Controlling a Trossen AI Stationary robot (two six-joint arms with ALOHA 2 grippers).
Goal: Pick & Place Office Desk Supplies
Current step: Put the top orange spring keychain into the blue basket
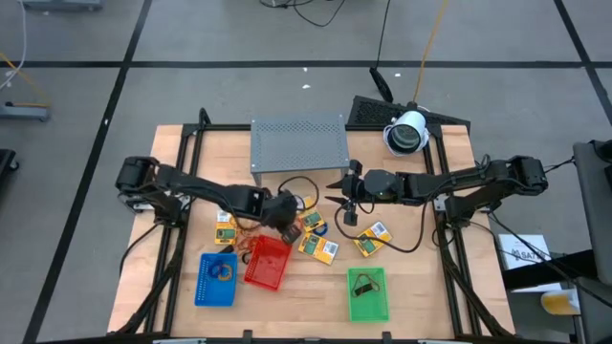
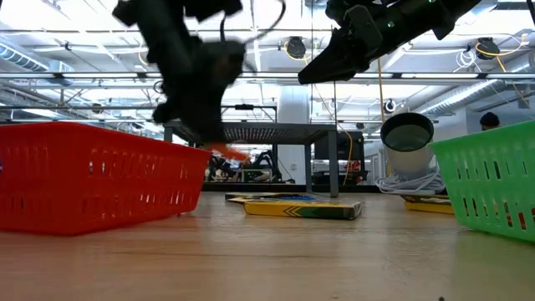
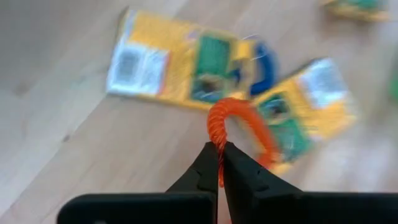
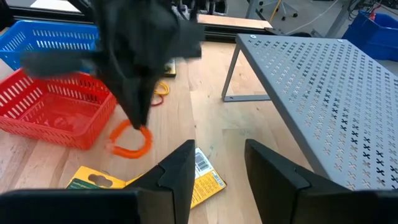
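The left gripper [image 3: 219,163] was observed with its jaws clamped on an orange coiled loop [image 3: 241,127], which was pinched at one side and hung forward of the fingertips, lifted clear of the wooden table [image 3: 93,143]. Beneath and just beyond the jaws, two flat yellow packets [image 3: 180,62] with green and blue print were seen lying on the table, one carrying a white barcode label; no writing on them could be read. In the right wrist view the same loop [image 4: 130,140] was seen suspended just beside the red mesh tray [image 4: 53,106], with the blue mesh tray [image 4: 43,37] behind that.

The right gripper [image 4: 217,165] was found held above the table in front of the grey perforated rack [image 4: 323,81], jaws apart and nothing between them, with a yellow packet [image 4: 202,180] lying below them.
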